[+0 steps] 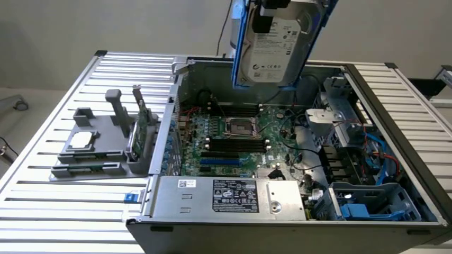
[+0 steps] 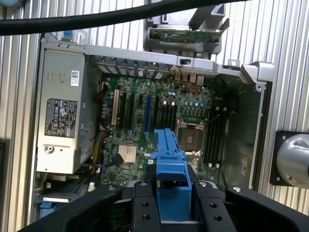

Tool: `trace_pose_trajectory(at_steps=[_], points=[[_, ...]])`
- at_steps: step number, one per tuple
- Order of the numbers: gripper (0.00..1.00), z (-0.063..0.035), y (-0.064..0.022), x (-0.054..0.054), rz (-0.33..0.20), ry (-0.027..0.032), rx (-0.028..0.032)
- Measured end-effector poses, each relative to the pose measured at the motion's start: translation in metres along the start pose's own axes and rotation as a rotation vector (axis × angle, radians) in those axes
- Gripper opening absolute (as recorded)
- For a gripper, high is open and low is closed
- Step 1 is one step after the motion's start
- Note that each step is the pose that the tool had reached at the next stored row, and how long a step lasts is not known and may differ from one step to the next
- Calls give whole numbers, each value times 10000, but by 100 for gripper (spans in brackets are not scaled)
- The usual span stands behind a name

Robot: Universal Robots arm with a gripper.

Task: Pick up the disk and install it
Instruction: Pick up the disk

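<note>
Claw [image 2: 175, 198] pinching blue-railed disk [image 1: 276, 47], above open computer case [image 1: 282, 235], slatted metal table [image 1: 71, 211], pale wall [image 1: 106, 26] behind

Exterior view slants down; wrist view overhead, nearer; both show the motherboard [image 1: 236, 140] [image 2: 145, 121].

A lab workbench: an opened computer tower [image 1: 282, 236] on a slatted aluminium table [image 1: 50, 211] beside a grey parts fixture [image 1: 99, 154].

Disk [image 1: 276, 47]: upper end cut off by exterior view's top edge. Wrist view: its label face hidden behind blue rail [image 2: 170, 162]. Power-supply label [image 1: 235, 196] print too small to read.
</note>
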State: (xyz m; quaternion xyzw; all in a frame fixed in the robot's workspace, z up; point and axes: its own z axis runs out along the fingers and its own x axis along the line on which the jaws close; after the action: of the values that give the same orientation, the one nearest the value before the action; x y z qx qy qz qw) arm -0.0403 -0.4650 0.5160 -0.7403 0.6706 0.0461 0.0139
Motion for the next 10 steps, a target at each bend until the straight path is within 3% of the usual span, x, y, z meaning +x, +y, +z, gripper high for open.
trace_pose_trajectory(at_steps=[5,10], points=[[32,7,-88,131,-3,2,6],[32,-7,-279,243,-2,2,7]])
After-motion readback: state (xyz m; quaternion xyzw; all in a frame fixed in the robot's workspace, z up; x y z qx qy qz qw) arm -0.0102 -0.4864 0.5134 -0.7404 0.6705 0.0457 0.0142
